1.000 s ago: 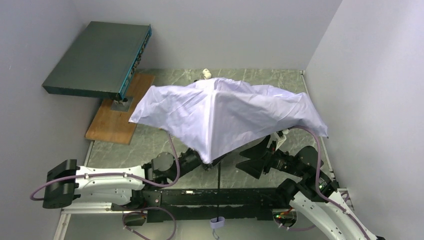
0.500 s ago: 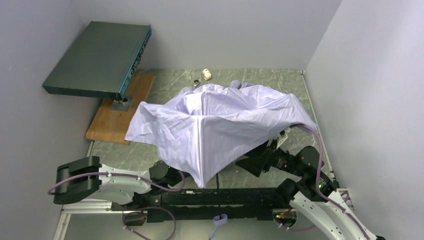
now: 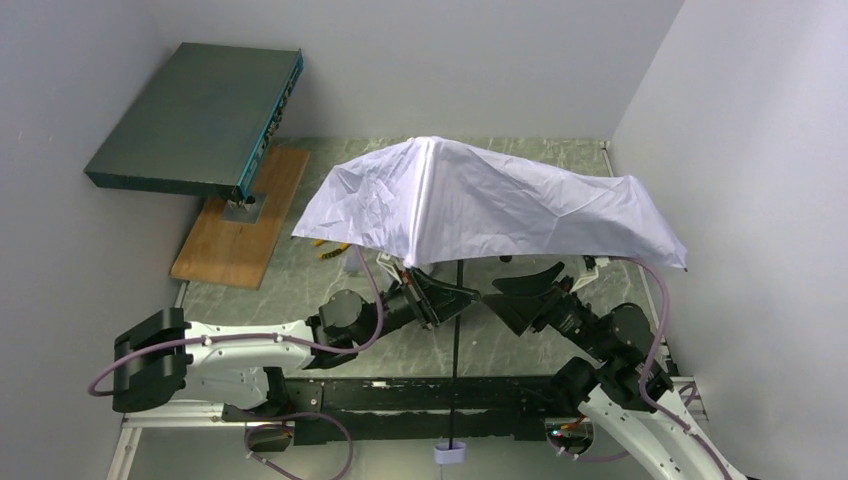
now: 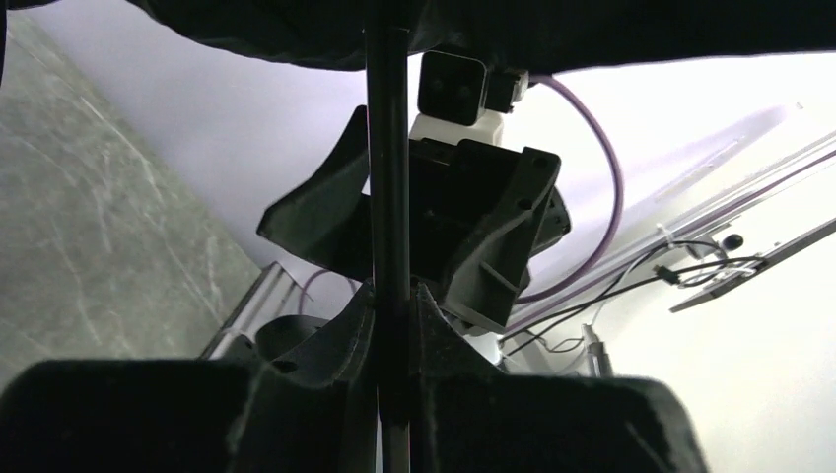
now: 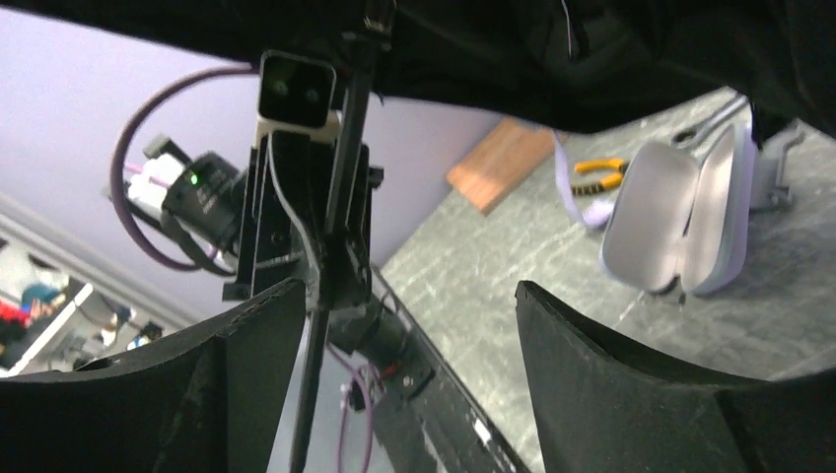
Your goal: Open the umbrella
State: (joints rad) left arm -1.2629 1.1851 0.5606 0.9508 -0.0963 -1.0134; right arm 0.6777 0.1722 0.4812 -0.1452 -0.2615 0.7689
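Note:
The umbrella's pale lilac-white canopy (image 3: pixel 480 200) is spread wide over the table's middle and right. Its thin black shaft (image 3: pixel 455 370) runs down to the small lilac handle (image 3: pixel 447 455) at the near edge. My left gripper (image 3: pixel 450 298) sits under the canopy, shut on the shaft (image 4: pixel 389 197), which passes straight between its fingertips (image 4: pixel 357 317). My right gripper (image 3: pixel 497 305) hovers just right of the shaft, open and holding nothing. In the right wrist view the shaft (image 5: pixel 330 246) stands by its left finger (image 5: pixel 246 355), inside the wide gap.
A dark flat box (image 3: pixel 195 120) on a stand overhangs a wooden board (image 3: pixel 240 230) at the left. Orange-handled pliers (image 5: pixel 596 168) and the open lilac case (image 5: pixel 680 212) lie on the marble table under the canopy. Walls stand close on three sides.
The canopy has lifted, swung right and spread flatter. The shaft and handle now show below it. My left gripper rose with the shaft; the right gripper stayed beside it.

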